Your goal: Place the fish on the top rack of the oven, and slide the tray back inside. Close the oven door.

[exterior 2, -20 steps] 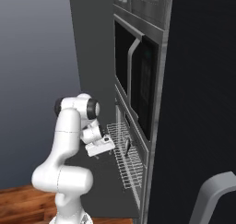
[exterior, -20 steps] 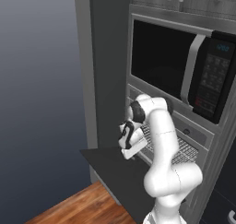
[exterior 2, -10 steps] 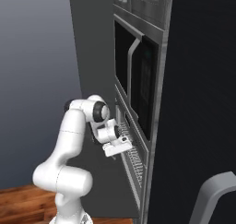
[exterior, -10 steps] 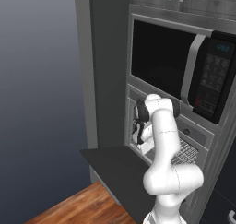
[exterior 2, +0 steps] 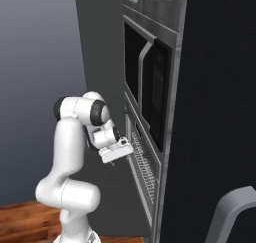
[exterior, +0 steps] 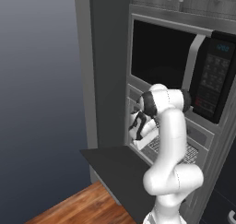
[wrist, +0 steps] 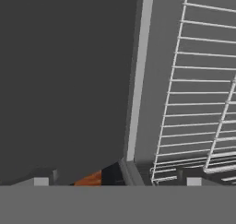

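Flat even render light (soft), slight blur.

No text can be read. The microwave [exterior: 184,75] has a small blue display and a keypad [exterior: 213,78], but the marks on them are too blurred to read.

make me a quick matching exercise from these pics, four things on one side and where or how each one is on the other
Things:
1. oven door
2. rack
3. microwave
4. gripper

States or places:
a. shut, above the oven, with a vertical handle
b. hanging open, flat and level
c. silver wire grid in the oven's mouth
d. at the oven's opening, beside the wire bars

Pairs: 1-b, 2-c, 3-a, 4-d
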Controlling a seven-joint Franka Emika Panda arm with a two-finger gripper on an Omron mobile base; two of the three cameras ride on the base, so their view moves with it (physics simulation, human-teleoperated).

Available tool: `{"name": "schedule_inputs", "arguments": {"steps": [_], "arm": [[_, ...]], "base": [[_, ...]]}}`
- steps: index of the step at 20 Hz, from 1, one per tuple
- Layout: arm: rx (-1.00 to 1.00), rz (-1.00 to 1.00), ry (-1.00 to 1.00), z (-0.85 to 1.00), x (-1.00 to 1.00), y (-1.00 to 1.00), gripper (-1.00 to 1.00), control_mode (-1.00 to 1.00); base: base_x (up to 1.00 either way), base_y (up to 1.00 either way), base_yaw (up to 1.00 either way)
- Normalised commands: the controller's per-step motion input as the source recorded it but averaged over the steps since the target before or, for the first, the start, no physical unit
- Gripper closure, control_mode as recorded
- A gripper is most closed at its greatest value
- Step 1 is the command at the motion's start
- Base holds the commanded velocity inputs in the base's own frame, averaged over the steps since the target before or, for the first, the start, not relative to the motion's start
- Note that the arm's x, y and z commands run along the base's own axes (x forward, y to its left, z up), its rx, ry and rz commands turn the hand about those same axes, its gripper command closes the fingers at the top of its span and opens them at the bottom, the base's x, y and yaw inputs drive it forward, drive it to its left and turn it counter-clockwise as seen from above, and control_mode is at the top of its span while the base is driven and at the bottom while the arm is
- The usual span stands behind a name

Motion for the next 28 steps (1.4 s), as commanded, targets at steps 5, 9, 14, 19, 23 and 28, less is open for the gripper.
{"name": "schedule_inputs", "arguments": {"steps": [5,9,14,19,23,28], "arm": [[0.00,0.06,-0.16,0.72,-0.68,0.98,-1.00,-1.00],[0.00,0.02,-0.14,0.73,-0.58,1.00,-1.00,-1.00],[0.00,0.05,-0.06,0.82,-0.51,0.94,-1.00,-1.00],[0.00,0.09,-0.07,0.72,-0.72,0.83,-1.00,-1.00],[0.00,0.07,-0.19,0.50,-0.86,0.66,-1.00,-1.00],[0.00,0.08,-0.05,0.25,-0.67,0.81,-1.00,-1.00]], "base": [[0.00,0.00,0.00],[0.00,0.00,0.00],[0.00,0.00,0.00],[0.00,0.00,0.00],[0.00,0.00,0.00],[0.00,0.00,0.00]]}}
